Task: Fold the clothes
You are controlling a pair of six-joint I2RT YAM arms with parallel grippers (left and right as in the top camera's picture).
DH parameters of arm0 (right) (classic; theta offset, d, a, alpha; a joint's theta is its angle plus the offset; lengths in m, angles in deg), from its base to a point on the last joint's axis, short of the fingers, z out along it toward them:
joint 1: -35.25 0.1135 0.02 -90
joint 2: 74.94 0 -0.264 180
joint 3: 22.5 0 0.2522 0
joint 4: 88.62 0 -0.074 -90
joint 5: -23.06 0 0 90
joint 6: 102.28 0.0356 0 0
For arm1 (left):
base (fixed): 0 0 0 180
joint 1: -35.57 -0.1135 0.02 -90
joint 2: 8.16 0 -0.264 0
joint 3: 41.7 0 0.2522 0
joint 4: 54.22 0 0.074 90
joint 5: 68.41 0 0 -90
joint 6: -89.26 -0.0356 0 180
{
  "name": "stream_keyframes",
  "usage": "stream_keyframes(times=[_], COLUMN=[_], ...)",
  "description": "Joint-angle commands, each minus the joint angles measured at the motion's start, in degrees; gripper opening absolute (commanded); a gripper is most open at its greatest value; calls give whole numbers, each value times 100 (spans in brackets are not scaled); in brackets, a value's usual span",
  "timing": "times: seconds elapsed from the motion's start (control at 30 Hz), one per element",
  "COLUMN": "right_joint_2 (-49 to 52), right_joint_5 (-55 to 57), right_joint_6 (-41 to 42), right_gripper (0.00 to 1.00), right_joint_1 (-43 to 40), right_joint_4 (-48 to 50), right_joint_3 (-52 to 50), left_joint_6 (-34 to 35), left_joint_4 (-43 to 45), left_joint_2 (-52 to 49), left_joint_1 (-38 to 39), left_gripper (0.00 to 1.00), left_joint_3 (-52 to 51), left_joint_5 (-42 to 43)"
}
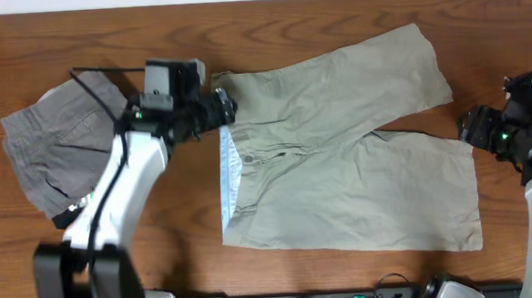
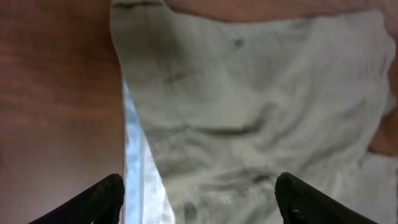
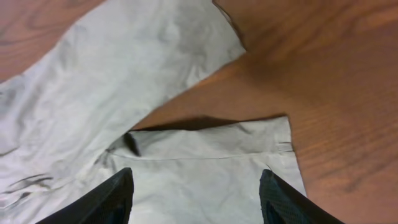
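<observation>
Khaki-green cotton shorts (image 1: pixel 348 154) lie flat on the bench (image 1: pixel 332 9): the waistband is just ahead of the left fingers (image 2: pixel 99 202), and one leg hem lies well below the right fingers (image 3: pixel 115 202). Both pairs stand spread apart, holding nothing. Likely faults: a pinch catching only the top layer, so the pale blue lining (image 2: pixel 132 149) peels open; unequal lifts by the two arms, skewing the fold or dragging wrinkles in.
</observation>
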Motion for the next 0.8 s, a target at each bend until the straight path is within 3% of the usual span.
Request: stream_keyframes(times=[0.0,0.2,0.33,0.43,0.6,0.77], right_joint_2=[-7,52,63,155,616,1486], right_joint_5=[-168,-168,-168,-168,-170,-208], right_joint_6=[-179,-284,-308,-308,-308,-323], right_gripper=[64,63,53,53,59,74], right_joint_1=[44,44,46,46,46,44], right_joint_4=[-131,-315,-227,131,750,1414], right_joint_3=[68,68,68,68,68,68], left_joint_6=[-74,-4,37,35,39,42], left_joint_4=[291,1220,1698,1720,1707,1615], left_joint_2=[-726,-1720,-2107,-2365,-2881,-3270], left_joint_1=[-103,-101,-63,-35,-17,-17], left_gripper=[80,79,76,76,76,76], left_joint_3=[363,658,658,658,658,656], left_joint_5=[778,1241,1333,1335,1335,1338])
